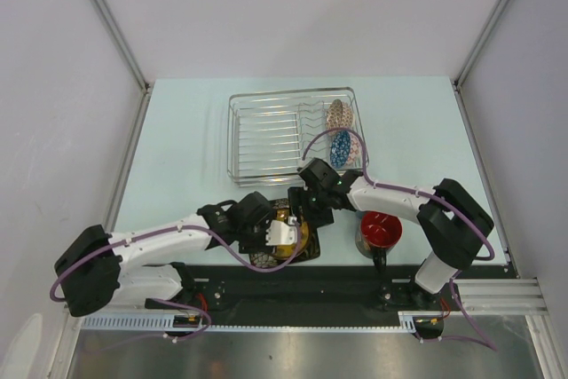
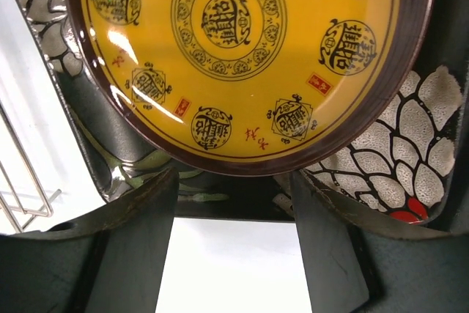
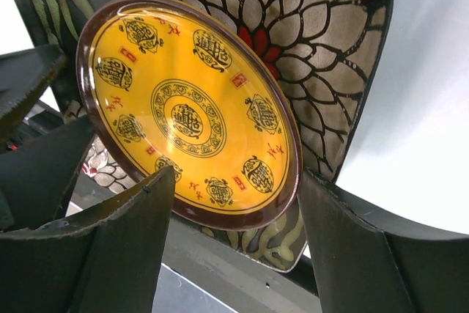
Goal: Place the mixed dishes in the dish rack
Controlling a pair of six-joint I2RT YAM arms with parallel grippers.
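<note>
Tabletop, pale and walled by white panels on three sides, carried everything. The dish rack stood toward its far middle, its long bare bars open across the left and centre. The square black plate with the yellow round plate on it lay on the tabletop just in front of the rack's near rim, close to the dark strip at the tabletop's near edge. Both arms converged over it. The left gripper was spread wide, its two dark fingers straddling the plate's left edge, with no pad seen pressing on it. The right gripper was likewise spread wide over the plate's opposite side, holding nothing, though whether a finger touched the rim could not be told. The two grippers were close together above the plate, with little room between them. The dark mug with the red inside stood on the tabletop just right of the plate, beside the right arm. The light blue cup sat in the rack's right end. The speckled bowl sat just behind the cup.
</note>
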